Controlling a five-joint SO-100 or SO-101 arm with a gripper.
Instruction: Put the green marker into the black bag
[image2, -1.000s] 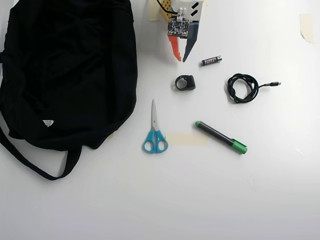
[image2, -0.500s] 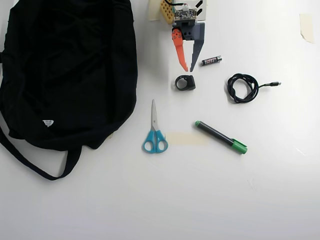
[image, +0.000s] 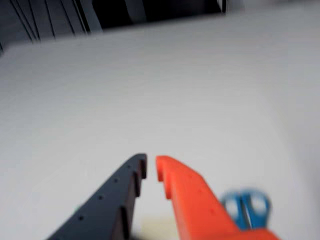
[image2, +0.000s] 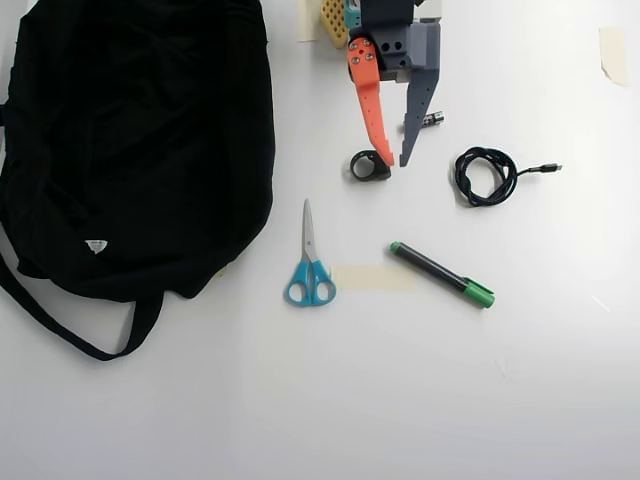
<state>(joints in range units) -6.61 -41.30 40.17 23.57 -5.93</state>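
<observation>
White tabletop (image2: 330, 400), tape scraps. Gripper (image2: 394, 163) fingers slightly apart, empty, above a black ring (image2: 369, 166). Green marker (image2: 441, 274) lies right of scissors (image2: 310, 258); black bag (image2: 130, 140) far left.

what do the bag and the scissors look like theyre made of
The black bag looks like soft matte fabric: it slumps in folds, shows no shine, and has a limp strap. The scissors appear to have pale metal blades and glossy blue handles, probably plastic; the wrist view is too blurred to confirm it.
</observation>
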